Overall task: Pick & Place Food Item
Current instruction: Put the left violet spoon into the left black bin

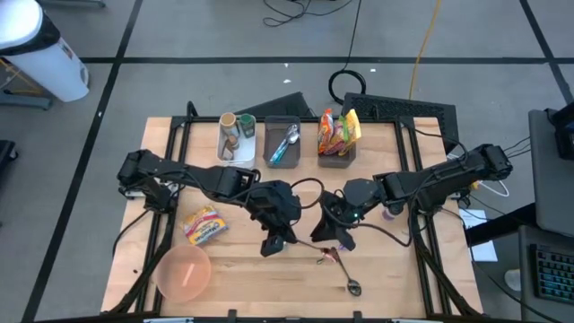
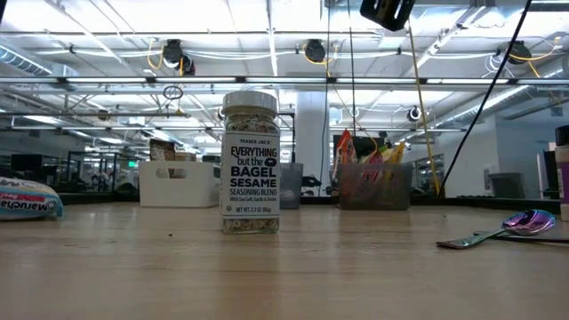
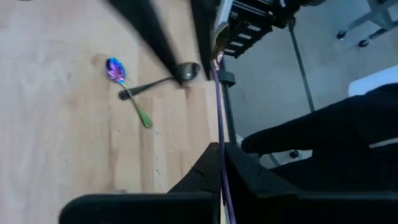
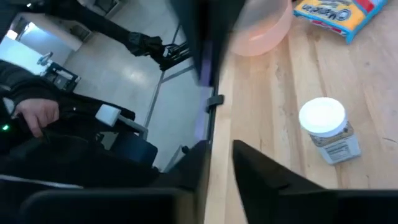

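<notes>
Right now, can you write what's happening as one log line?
left gripper: jaws shut on thin purple utensil | right gripper: close by, above table | seasoning jar: upright

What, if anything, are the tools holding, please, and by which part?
The left tool pinches a purple utensil by its handle; the right tool's hold is unclear.

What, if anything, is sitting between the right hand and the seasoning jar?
Nothing visible: in the right wrist view only bare wooden table lies between the right hand and the seasoning jar, which stands upright.

bowl [image 1: 183, 274] front-left | snack packet [image 1: 204, 224] behind | spoons [image 1: 341, 269] apparently front-right
</notes>
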Controlling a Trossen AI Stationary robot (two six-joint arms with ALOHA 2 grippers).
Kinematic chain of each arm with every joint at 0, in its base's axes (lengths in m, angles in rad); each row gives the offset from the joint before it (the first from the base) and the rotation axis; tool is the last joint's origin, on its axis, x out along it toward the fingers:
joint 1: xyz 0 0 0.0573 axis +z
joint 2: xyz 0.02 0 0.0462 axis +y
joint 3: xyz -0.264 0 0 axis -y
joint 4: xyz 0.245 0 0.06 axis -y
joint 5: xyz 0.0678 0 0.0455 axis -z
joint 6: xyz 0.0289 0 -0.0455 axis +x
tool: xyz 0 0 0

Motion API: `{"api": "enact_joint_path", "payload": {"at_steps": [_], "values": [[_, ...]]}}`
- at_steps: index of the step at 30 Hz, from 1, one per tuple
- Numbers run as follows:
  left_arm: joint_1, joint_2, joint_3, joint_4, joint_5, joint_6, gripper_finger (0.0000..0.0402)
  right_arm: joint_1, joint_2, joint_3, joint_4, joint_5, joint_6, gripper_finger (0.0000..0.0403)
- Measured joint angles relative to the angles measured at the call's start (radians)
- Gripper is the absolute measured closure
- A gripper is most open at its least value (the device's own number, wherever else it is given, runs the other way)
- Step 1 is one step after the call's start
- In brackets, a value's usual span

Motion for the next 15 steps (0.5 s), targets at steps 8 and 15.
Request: {"api": "enact_joint_path", "payload": {"at_steps": [8,15], "values": [[0.004,-0.008,-0.001,-0.081,0.026,-0.001,0.0397,-0.006,-0.005,0.0,-0.002,0.002,0.022,0.0221],[0.035,-0.069,-0.001,-0.161,-0.006,-0.006,0.0397,-0.006,-0.078,0.0,0.003,0.068,-0.041,0.0174]]}}
